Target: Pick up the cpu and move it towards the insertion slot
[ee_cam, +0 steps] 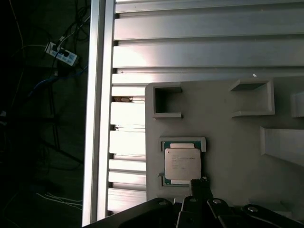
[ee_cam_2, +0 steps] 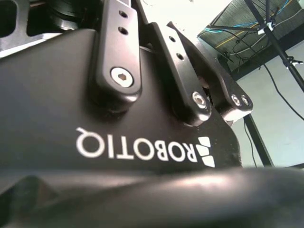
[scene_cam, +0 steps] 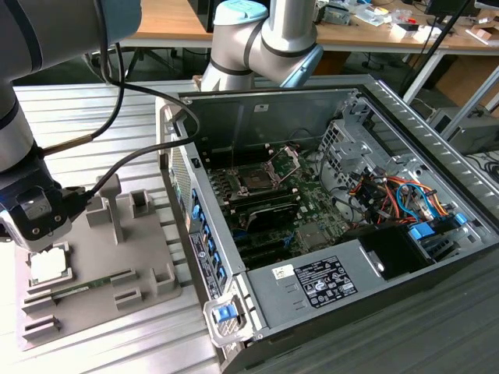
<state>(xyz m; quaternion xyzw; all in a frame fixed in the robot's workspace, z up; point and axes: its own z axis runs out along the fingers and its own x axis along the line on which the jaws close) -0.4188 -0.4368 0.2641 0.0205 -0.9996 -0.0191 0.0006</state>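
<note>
In the exterior view, the claw hangs low at 9 o'clock of the frame, over the far left corner of a grey tray on the slatted table. The cpu lies flat in its recess on that tray, at about 5 o'clock from the claw and just beside it. A memory stick rests in a groove at 4 o'clock from the cpu. The slot sits well apart, at 2 o'clock from the cpu, inside the open case, its bracket tilted up.

In the second wrist view, the claw's black body and link arms sit close to the lens (whether it is open or closed I cannot tell).

In the first wrist view, the cpu sits square in the tray's recess, pale top up. The claw's dark front end overlaps one corner of the cpu; contact cannot be judged. The claw holds nothing that shows.
</note>
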